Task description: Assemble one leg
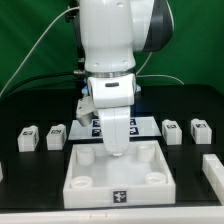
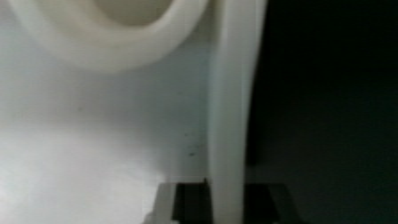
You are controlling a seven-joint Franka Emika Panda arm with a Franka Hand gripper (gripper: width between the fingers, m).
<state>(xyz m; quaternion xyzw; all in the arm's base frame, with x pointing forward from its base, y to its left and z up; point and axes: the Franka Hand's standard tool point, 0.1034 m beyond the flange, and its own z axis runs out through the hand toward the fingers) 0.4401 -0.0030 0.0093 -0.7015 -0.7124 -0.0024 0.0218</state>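
Four small white legs with tags lie on the black table in the exterior view: two on its left point(image 1: 28, 137) point(image 1: 57, 133) and two on its right point(image 1: 172, 130) point(image 1: 199, 130). None is held. The large white square panel point(image 1: 90, 190) lies in front. My gripper point(image 1: 118, 150) reaches down onto the panel's far wall. In the wrist view, my gripper point(image 2: 230, 192) has a dark finger point(image 2: 192, 205) on each side of the panel's thin upright wall point(image 2: 231, 90), pressed against it. A round corner hole ring point(image 2: 151, 45) shows on the panel floor.
The marker board point(image 1: 98, 124) lies behind the panel, partly hidden by my arm. Another white part point(image 1: 214, 166) sits at the exterior view's right edge. A green wall stands at the back.
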